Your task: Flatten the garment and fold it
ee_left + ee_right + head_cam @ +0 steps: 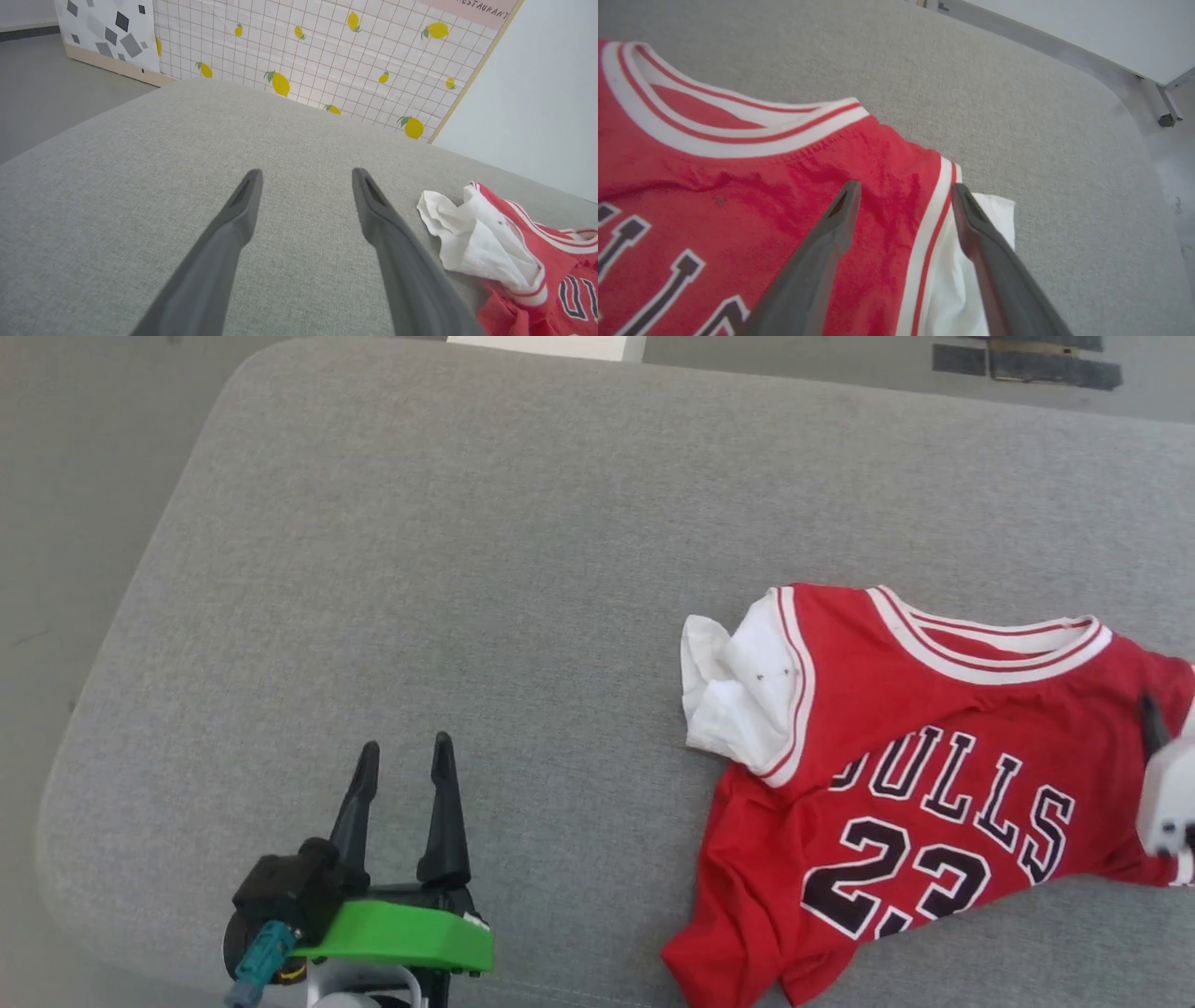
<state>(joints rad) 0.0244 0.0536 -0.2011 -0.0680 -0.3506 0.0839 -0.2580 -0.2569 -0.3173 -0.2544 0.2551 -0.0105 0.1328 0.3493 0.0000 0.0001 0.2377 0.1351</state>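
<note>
The garment [915,728] is a red jersey with white sleeves, striped trim and black lettering, lying front up and rumpled at the right of the grey padded table [467,523]. Its left white sleeve [733,695] is bunched up. My right gripper [903,189] hangs open just above the garment [738,186], its fingers straddling the striped trim of the right shoulder, with nothing between them. One of its dark fingers [1152,726] shows at the head view's right edge. My left gripper [403,756] stands open over bare table, well left of the garment [514,242], and is seen again as my left gripper [306,175].
The table's rounded left corner borders grey floor [56,476]. A lemon-patterned panel [327,46] stands beyond the table's far edge. The table's right rounded corner [1125,107] ends near a metal leg [1164,119]. Dark tape marks [1027,364] lie on the floor behind.
</note>
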